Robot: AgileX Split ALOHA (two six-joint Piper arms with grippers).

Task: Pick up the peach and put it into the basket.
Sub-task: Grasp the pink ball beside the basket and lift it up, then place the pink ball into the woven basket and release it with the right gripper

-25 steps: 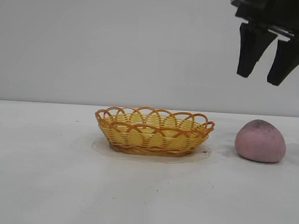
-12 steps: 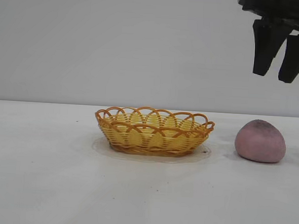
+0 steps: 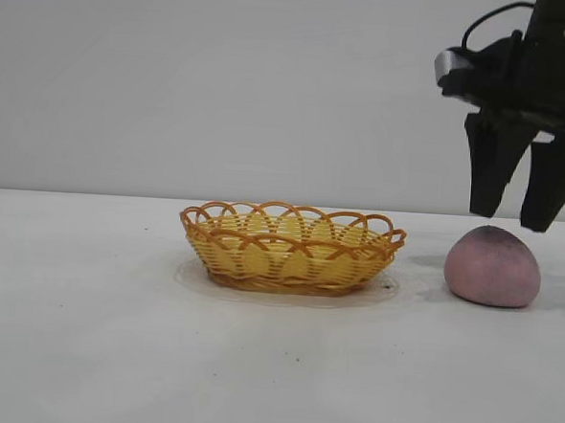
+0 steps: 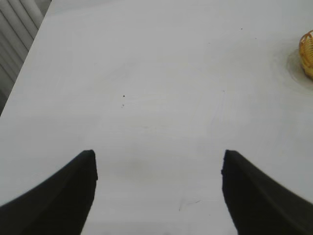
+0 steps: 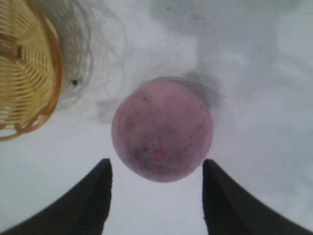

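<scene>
The peach (image 3: 492, 267), a pink-mauve speckled lump, rests on the white table at the right; it also shows in the right wrist view (image 5: 162, 130). The yellow wicker basket (image 3: 291, 247) with an orange-brown looped rim stands in the middle, empty; its edge shows in the right wrist view (image 5: 24, 73). My right gripper (image 3: 510, 219) hangs open just above the peach, fingertips level with its top, in the right wrist view (image 5: 156, 166) straddling its near side. My left gripper (image 4: 159, 159) is open over bare table, away from both; it does not show in the exterior view.
The white table (image 3: 112, 335) stretches left of and in front of the basket. The table's edge and a ribbed wall show at the corner of the left wrist view (image 4: 14, 39). A sliver of the basket (image 4: 307, 54) shows at that view's border.
My right gripper has come down from above and slightly left, to just over the peach, still open. Peach and basket have not moved.
</scene>
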